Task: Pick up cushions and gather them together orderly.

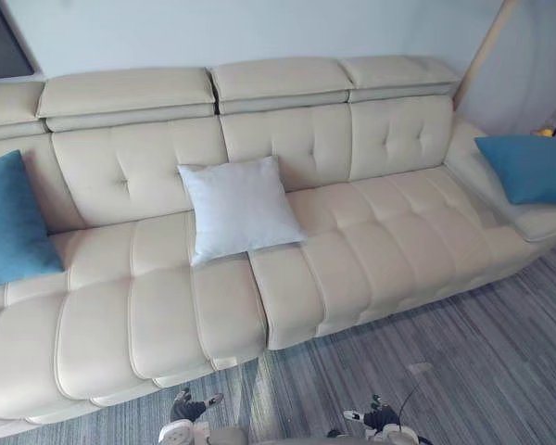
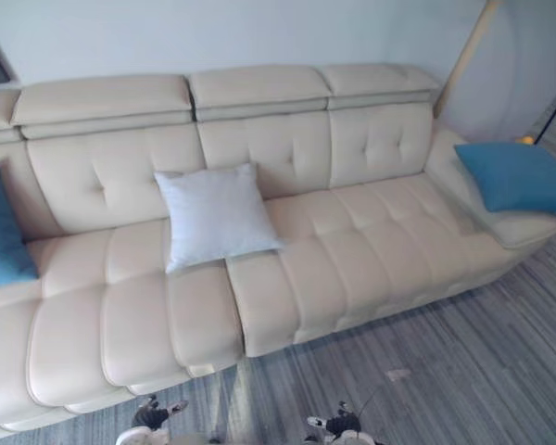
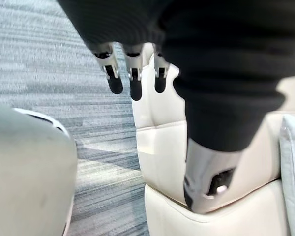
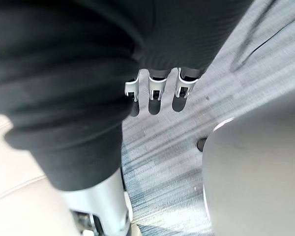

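Observation:
A white cushion (image 1: 239, 206) leans upright against the backrest at the middle of a long cream sofa (image 1: 380, 241). One blue cushion (image 1: 9, 222) stands at the sofa's far left end. A second blue cushion (image 1: 530, 169) rests on the right armrest. My left hand (image 3: 136, 83) hangs low by the sofa's front, open and holding nothing; the white cushion's edge (image 3: 292, 167) shows past it. My right hand (image 4: 155, 96) hangs over the carpet, fingers straight and holding nothing.
Grey striped carpet (image 1: 445, 371) runs along the front of the sofa. A slanted wooden pole (image 1: 482, 46) stands behind the right armrest. A dark panel (image 1: 0, 37) hangs on the wall at the upper left.

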Controlling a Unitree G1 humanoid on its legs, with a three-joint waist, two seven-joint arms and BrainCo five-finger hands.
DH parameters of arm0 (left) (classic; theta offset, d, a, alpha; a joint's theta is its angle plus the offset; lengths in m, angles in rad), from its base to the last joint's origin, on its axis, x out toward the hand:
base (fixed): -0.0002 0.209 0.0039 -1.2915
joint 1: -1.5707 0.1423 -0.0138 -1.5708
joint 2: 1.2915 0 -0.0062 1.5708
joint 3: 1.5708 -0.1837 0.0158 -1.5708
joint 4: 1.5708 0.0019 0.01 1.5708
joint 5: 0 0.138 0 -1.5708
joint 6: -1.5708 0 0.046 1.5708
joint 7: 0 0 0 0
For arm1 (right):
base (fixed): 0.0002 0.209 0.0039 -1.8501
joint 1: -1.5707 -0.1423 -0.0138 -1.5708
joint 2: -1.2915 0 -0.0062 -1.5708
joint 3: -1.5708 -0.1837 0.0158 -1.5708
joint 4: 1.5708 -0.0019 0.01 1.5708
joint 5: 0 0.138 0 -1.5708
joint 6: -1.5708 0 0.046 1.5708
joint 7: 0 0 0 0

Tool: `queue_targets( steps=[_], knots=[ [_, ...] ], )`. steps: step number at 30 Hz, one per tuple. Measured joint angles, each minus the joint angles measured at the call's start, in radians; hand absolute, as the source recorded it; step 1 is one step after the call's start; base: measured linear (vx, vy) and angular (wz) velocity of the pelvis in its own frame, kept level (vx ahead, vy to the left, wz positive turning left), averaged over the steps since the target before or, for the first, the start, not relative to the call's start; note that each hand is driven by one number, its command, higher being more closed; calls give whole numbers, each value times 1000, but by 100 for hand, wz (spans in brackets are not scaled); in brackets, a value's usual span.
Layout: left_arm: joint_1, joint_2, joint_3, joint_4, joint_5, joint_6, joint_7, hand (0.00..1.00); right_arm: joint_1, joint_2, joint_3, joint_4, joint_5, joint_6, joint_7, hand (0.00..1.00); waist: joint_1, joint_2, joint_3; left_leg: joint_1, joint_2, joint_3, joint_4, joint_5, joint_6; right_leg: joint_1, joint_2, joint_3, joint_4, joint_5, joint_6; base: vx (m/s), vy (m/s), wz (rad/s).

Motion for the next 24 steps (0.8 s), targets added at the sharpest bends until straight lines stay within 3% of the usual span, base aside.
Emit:
queue_targets(
  steps=[3, 6, 7, 8, 10, 11, 12, 13, 15, 17, 18, 19, 21, 22, 24],
  knots=[
    [7, -23, 35, 0, 0, 0, -1, 0, 13, -4, -8, -15, 0, 2, 0, 0, 4, 12, -13, 31, 11, 51, -25, 5, 2, -4, 14, 47, -2, 5, -5, -14, 0, -48],
    [3, -29, 49, 12, 1, 0, -2, 0, 4, -5, -2, -31, 0, 3, -1, 0, 5, 18, -15, 55, 60, 171, -30, -13, -29, -63, 65, 118, 5, 28, -31, 15, -54, -134],
    [2, -28, 50, 20, 2, 1, -3, 0, -15, -3, 13, -31, 1, 3, -1, 0, 5, 34, -17, 55, 115, 269, -31, -7, -26, -115, 94, 2, 2, 62, -81, 29, -78, -170],
    [2, -26, 50, 20, 2, 1, -3, 0, -23, -1, 15, -31, 1, 3, 0, 0, 4, 35, -17, 55, 124, 294, -31, -6, -26, -124, 94, -54, 2, 57, -110, 59, -111, -162],
    [-6, -28, 44, 19, 3, 4, -5, 0, -24, -7, 1, -30, 1, 3, -1, 0, -6, 42, -14, 75, 152, 377, -36, 13, -30, -144, 45, -330, 46, 15, -171, 107, -52, -124],
    [-3, -27, 45, 20, 3, 5, -5, 0, -24, -7, -14, -28, 1, 3, -1, 0, -1, 42, -15, 96, 167, 437, -43, 20, -42, -140, 7, -492, 78, 16, -179, 168, -73, -148],
    [-3, -26, 45, 20, 3, 6, -5, 0, -21, -7, -22, -28, 0, 3, -1, 0, -2, 42, -15, 108, 172, 453, -52, 27, -54, -139, 10, -520, 84, 21, -161, 221, -127, -136],
    [-14, -22, 42, 24, 3, 9, -6, 0, -19, -16, -27, -25, 0, 3, -2, 0, -9, 42, -14, 130, 174, 469, -75, 37, -70, -142, 30, -505, 84, 22, -138, 224, -172, -92],
    [-45, -39, 24, 43, 13, 12, -21, 0, -25, -51, -49, -6, 8, 3, -5, 0, -9, 77, 5, 172, 204, 470, -58, 53, -96, -143, 63, -443, 109, -22, -129, 231, -209, -99],
    [-44, -48, 41, 42, 26, 15, -27, 0, -26, -57, -59, 6, 11, 1, -5, 0, -12, 77, 12, 131, 285, 439, 178, 57, -90, -123, 94, -390, 124, -56, -140, 174, -204, -86],
    [-37, -55, 73, 33, 26, 19, -29, 0, -26, -56, -60, 6, 13, 1, -8, 0, -8, 87, 25, 83, 352, 375, 374, 88, -24, -87, 124, -347, 125, -77, -150, 163, -165, -110],
    [-31, -54, 88, 32, 26, 19, -28, 0, -31, -50, -52, 8, 14, 4, -10, 0, 9, 84, 41, 24, 385, 288, 553, 92, 39, -64, 140, -287, 134, -100, -163, 153, -101, -129],
    [-23, -55, 98, 14, 20, 19, -27, 0, -50, -46, -54, 7, 18, 4, -14, 0, 20, 95, 47, -79, 343, 164, 677, -12, -5, -47, 156, -212, 148, -138, -182, 174, 31, -141],
    [-21, -60, 107, -3, 19, 18, -27, 0, -45, -39, -54, 7, 20, 8, -17, 0, 35, 91, 50, -149, 275, 99, 645, -60, 5, -29, 166, -142, 147, -148, -182, 260, 62, -137],
    [-19, -72, 115, -23, 19, 15, -25, 0, -40, -36, -55, 6, 21, 12, -19, 0, 55, 92, 51, -205, 212, 47, 553, -73, 3, -20, 174, -75, 148, -159, -178, 218, 84, -138]
  ],
)
